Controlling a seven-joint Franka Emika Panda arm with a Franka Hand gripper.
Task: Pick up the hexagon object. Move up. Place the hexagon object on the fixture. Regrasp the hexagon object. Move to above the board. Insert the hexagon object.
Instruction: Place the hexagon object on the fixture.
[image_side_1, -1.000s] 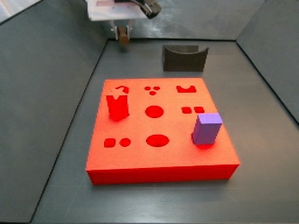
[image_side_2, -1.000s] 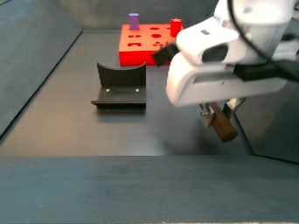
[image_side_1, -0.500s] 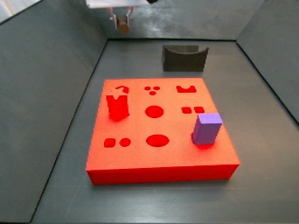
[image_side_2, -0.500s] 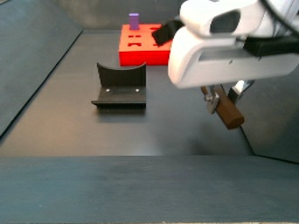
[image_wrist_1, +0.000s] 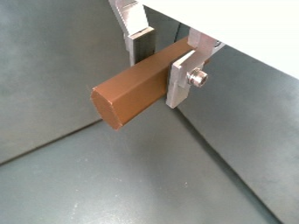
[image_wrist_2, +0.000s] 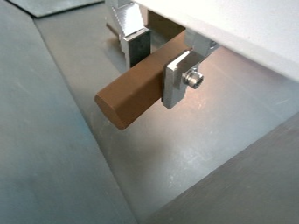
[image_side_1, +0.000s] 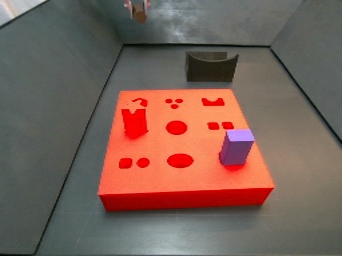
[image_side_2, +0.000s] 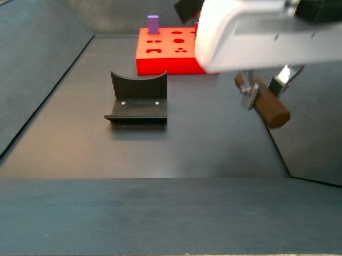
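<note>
My gripper (image_wrist_1: 162, 61) is shut on the hexagon object (image_wrist_1: 132, 89), a slim brown rod clamped across its width between the silver fingers (image_wrist_1: 179, 79); both wrist views show it (image_wrist_2: 128, 94). In a side view the gripper (image_side_2: 257, 94) hangs high above the dark floor with the rod (image_side_2: 274, 111) sticking out below it. It is to the right of the fixture (image_side_2: 136, 100) and well short of the red board (image_side_2: 167, 63). In a side view only the gripper's tip (image_side_1: 135, 5) shows at the frame's upper edge, beyond the fixture (image_side_1: 210, 66) and the board (image_side_1: 187, 195).
On the board stand a purple block (image_side_1: 238, 147) and a red upright peg (image_side_1: 134, 122). The purple block (image_side_2: 152, 22) also shows far back. Grey walls slope up around the dark floor (image_side_1: 80, 200).
The gripper has risen with the rod, away from the floor. In a side view it has gone almost out of the frame's top. The grip is unchanged.
</note>
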